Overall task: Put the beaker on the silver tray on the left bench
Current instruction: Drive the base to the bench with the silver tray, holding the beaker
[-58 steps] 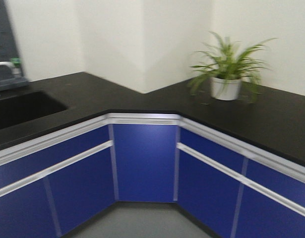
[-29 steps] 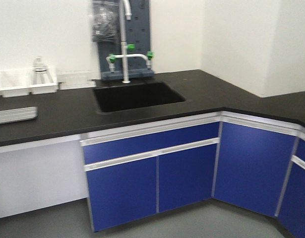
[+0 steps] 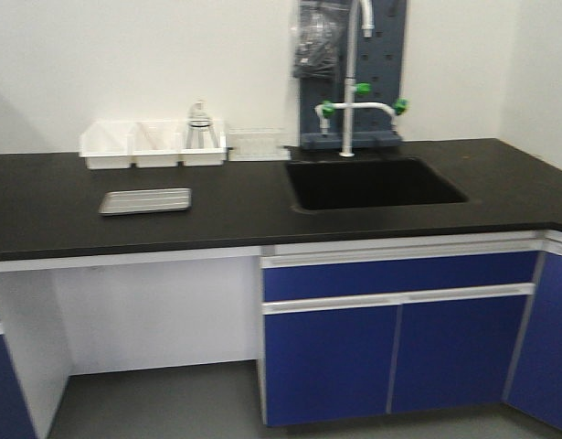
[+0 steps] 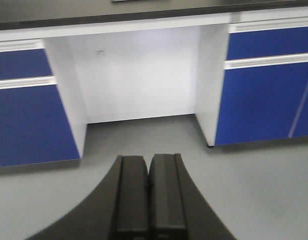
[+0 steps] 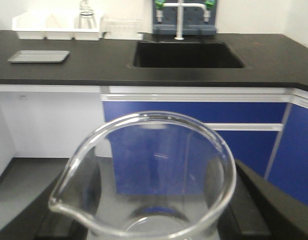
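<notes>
right tool [image 5: 156,217] is clamping the beaker [image 5: 154,165], dark fingers [image 5: 259,200] are sitting on either side of the glass, and the spout is pointing lower-left in the right wrist view

beaker is hanging in the air out in front of the blue cabinet fronts [image 5: 259,112], off the left bench tabletop [image 3: 43,206] and well apart from the silver tray [image 3: 145,200]

left tool [image 4: 148,162] is sitting clenched, pads pressed flat together, and is facing the grey floor [image 4: 254,175] and the white knee recess [image 4: 138,75] under the tabletop's front edge

tray is lying flat at roughly mid-depth on the tabletop, well left of the sink [image 3: 372,183], with bare black surface showing on all four of its sides

behind it, three white bins [image 3: 153,144] are lining up against the wall, with a glass flask [image 3: 200,128] standing in the rightmost one, and a white rack [image 3: 256,144] is sitting just right of the bins. A strip of open tabletop is separating the tray from the bins

tap [image 3: 352,101] with green knobs is rising behind the sink, to the right of the tray's patch

tabletop's front edge is running straight across with pale trim under it, and at far right it is turning a corner
</notes>
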Motion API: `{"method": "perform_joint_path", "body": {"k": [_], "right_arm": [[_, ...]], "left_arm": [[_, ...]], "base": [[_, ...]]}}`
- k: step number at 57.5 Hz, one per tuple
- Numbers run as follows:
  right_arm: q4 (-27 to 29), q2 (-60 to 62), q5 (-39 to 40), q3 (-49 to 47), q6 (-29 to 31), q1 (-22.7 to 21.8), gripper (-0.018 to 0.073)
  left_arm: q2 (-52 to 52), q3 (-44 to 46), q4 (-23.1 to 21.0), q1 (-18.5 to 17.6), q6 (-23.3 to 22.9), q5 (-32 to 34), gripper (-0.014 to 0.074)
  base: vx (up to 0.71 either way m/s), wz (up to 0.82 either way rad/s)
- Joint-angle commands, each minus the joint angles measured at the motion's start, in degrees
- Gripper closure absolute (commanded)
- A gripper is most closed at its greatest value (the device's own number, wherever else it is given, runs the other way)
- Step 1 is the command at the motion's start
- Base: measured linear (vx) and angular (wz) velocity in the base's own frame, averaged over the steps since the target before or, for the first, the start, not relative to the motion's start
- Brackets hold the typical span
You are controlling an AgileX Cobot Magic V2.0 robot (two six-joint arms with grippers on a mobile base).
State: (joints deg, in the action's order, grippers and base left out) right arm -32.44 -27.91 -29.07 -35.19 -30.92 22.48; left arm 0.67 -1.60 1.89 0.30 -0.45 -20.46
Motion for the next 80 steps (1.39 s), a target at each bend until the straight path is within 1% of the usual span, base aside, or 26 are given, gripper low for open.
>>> {"method": "perform_joint_path", "body": {"k": [1,33,46,61,80], "right_arm": [[-1.51,-0.25,4.01,-1.72,0.31,-0.37,0.0567],[-1.51,-0.25,4.02,-1.72,0.31,-0.37,0.0567],[-1.51,-0.25,4.02,-1.72,0.31,-0.37,0.0567],[-1.51,-0.25,4.02,-1.72,0.31,-0.37,0.0567],[-1.51,-0.3,4.02,-1.72,0.31,-0.37,0.0567]], "left_arm": [[0.9,-1.59,-0.04,-0.33,-0.06,4.44,0.0595],[0.9,-1.59,-0.04,-0.33,-0.06,4.44,0.0595],[0.9,-1.59,-0.04,-0.33,-0.06,4.44,0.0595],[0.9,-1.59,-0.04,-0.33,-0.06,4.44,0.0595],[0.9,-1.59,-0.04,-0.33,-0.06,4.44,0.0595]], "base": [[0.14,0.5],[0.19,0.6],[0.27,0.43],[0.35,0.11],[0.45,-0.16]]}}
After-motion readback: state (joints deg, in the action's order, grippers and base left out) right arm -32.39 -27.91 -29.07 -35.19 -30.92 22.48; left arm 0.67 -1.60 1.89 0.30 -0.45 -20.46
